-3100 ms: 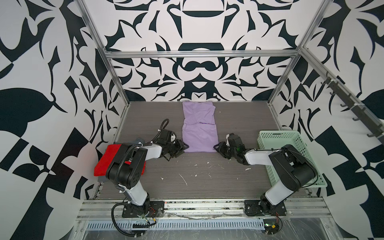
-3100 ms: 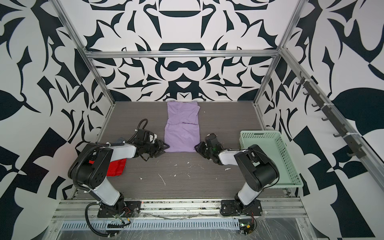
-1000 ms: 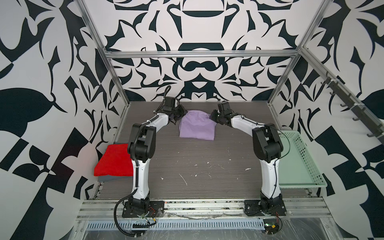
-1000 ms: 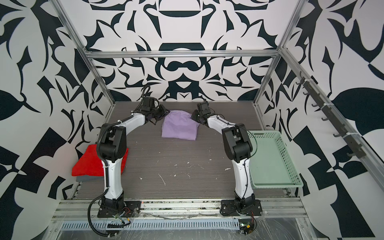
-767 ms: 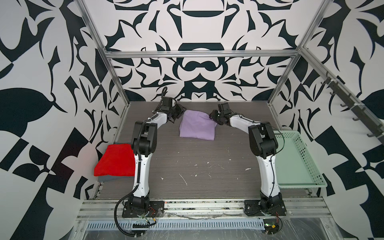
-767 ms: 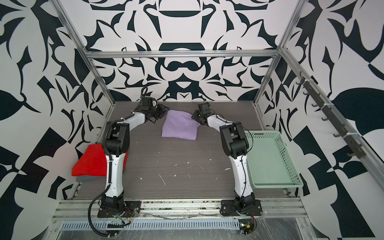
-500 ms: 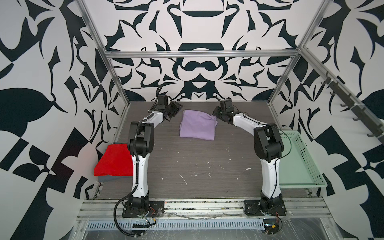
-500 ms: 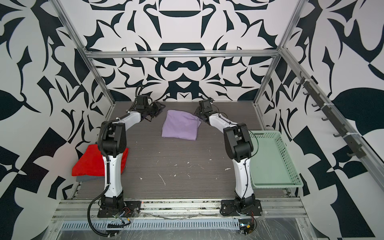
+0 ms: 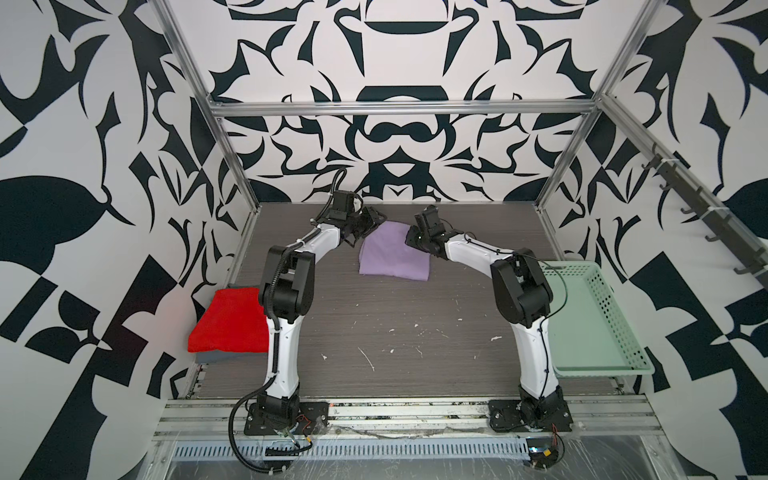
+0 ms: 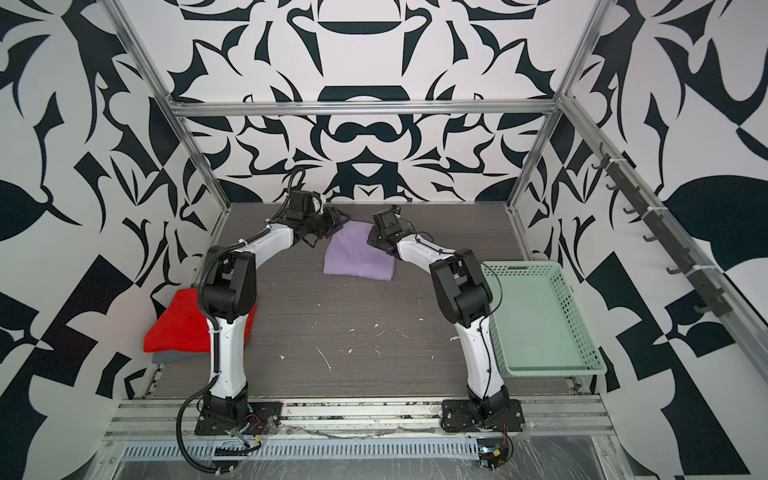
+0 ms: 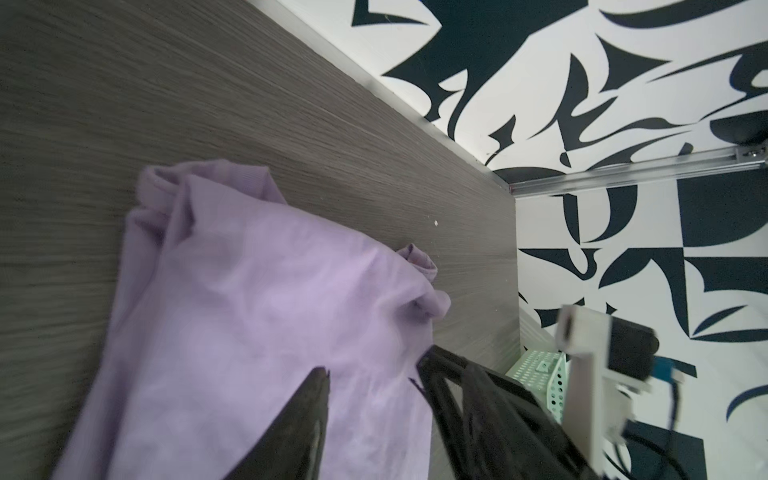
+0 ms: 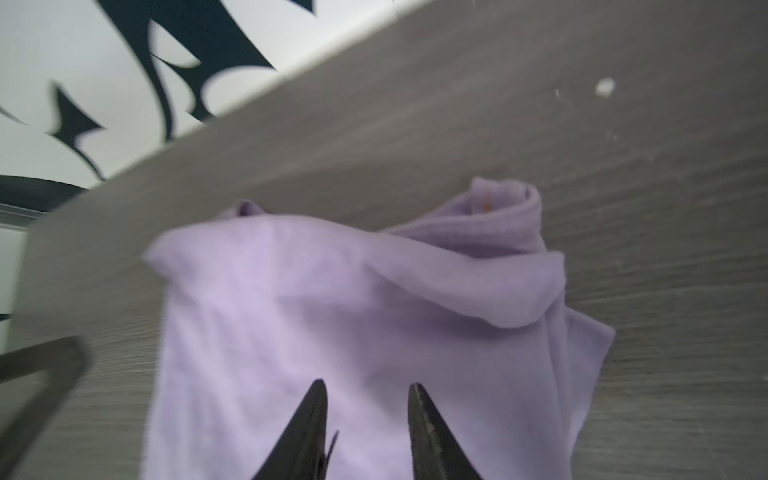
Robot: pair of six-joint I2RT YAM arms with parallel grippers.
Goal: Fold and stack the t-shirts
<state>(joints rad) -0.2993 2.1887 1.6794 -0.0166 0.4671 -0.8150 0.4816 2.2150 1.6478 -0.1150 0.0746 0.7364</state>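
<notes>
Both arms are stretched far across the worktop [image 9: 374,324]. The left tool [image 11: 372,365] and right tool [image 12: 365,384] are seen with jaws apart, empty, over the lavender t-shirt [image 9: 392,253].

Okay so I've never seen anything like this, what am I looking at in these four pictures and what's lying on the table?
A left arm and a right arm, both robotic, stand at the near edge of a table inside a patterned booth. Two pictures look down from above, almost identically. The two close-ups come from cameras on the arms' wrists, looking past the left gripper and right gripper. Each is a two-fingered pincer; both are open close to a folded purple t-shirt at the far end, holding nothing. On the left a red t-shirt lies on a grey t-shirt. On the right sits a green basket.
</notes>
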